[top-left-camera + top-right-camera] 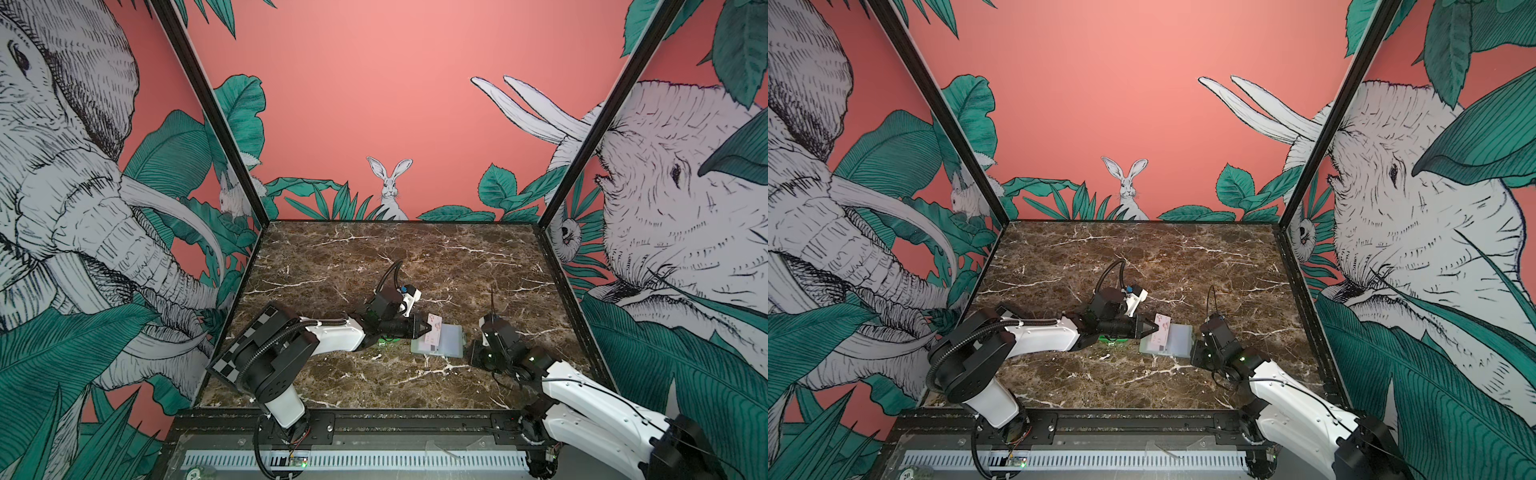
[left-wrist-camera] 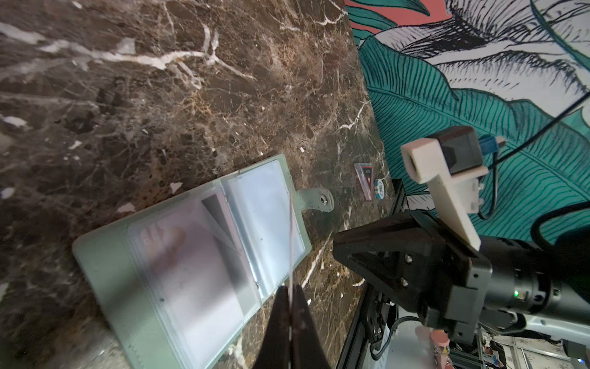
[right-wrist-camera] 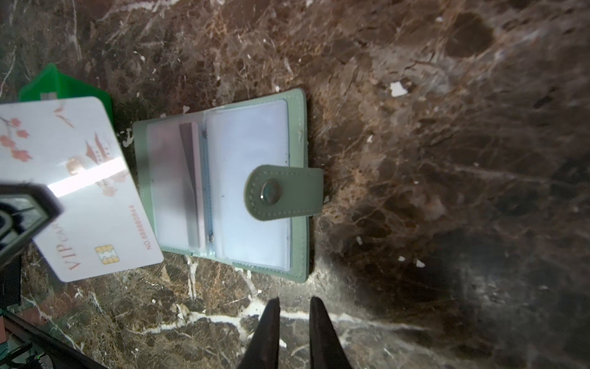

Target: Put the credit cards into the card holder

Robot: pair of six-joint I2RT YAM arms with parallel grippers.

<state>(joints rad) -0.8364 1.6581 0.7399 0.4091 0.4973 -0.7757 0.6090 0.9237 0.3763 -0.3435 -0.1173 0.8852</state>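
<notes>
1. Marble-brown table (image 1: 374, 270) fills the lower middle of both top views; you are working just right of its centre.
2. Your card holder (image 1: 441, 340) lies there open and flat, clear sleeves facing up. Its snap strap (image 3: 281, 191) sticks up from the right edge.
3. One credit card (image 1: 435, 321) hangs tilted above the holder's left edge in both top views. It is pinched by one end in your left gripper (image 1: 429, 328), which is clamped tight on it.
4. Your right gripper (image 3: 295, 303) hovers empty at the holder's right side, jaws a narrow slit apart.
5. I judge the step to be insertion. Next you must lower the card's free edge into a sleeve mouth, likely pinning the holder with the right gripper.
</notes>
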